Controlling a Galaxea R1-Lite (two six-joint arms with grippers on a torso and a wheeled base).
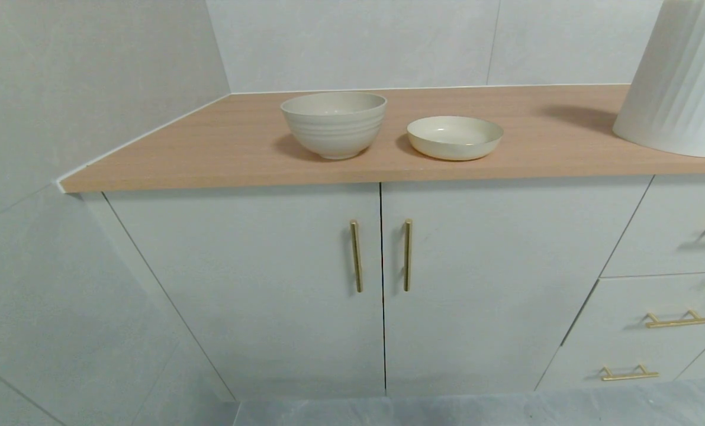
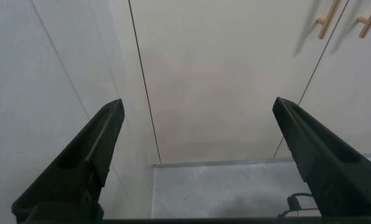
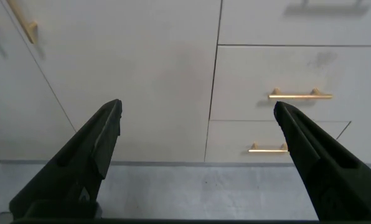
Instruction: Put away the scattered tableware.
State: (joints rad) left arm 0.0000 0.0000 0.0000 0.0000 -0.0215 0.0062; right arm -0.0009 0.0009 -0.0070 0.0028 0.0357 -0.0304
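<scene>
On the worktop (image 1: 210, 148) stands a ribbed bowl (image 1: 333, 123), with a shallow dish (image 1: 454, 136) just beside it at 3 o'clock and a white fluted vessel (image 1: 681, 77) well apart at 2 o'clock. Shut cupboard doors (image 1: 257, 278) lie at 6 o'clock. The left end effector (image 2: 198, 109) and right end effector (image 3: 197, 107) are spread apart and empty.

No readable text, label or number appears anywhere.

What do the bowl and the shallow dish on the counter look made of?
Bowl: matte off-white with ridged bands, likely stoneware or melamine; no glare. Shallow dish: glossy cream, likely glazed ceramic or enamel; bright highlights inside. Look alone cannot confirm either.
</scene>
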